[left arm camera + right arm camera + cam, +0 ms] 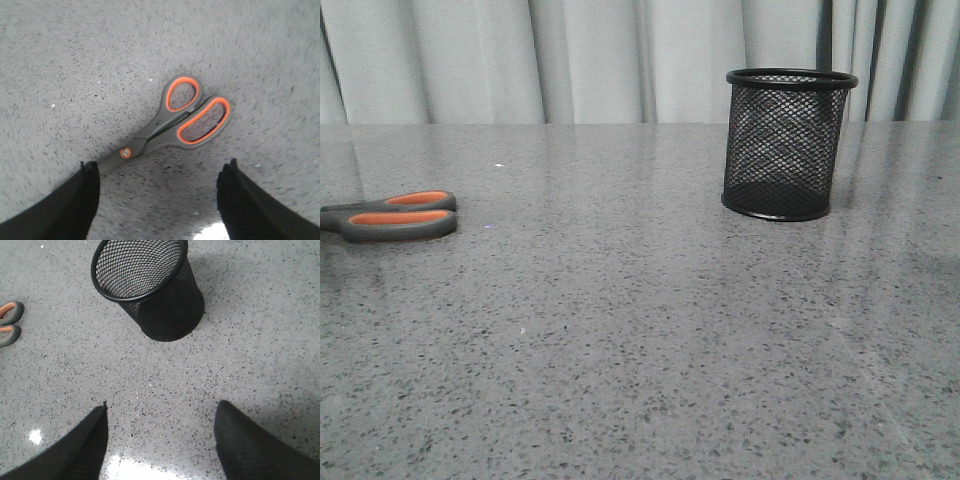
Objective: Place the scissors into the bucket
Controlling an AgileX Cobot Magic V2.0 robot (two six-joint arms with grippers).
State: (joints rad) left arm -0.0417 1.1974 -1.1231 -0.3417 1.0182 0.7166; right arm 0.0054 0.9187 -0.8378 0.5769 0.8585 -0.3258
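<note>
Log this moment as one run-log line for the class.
scissors: flat on table, untouched | bucket: upright, empty | left gripper: open above scissors | right gripper: open near bucket | step: grasp not begun

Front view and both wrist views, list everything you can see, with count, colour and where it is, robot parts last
scissors: one, dark grey handles with orange-lined loops, lying flat at the table's left edge of the front view, blades cut off there
bucket: one, black wire mesh, upright, right of centre toward the back, empty
table: one, speckled grey, glossy
curtain: pale grey, behind the table
left gripper: black fingers open, above the scissors
right gripper: black fingers open, near the bucket, holding nothing
</note>
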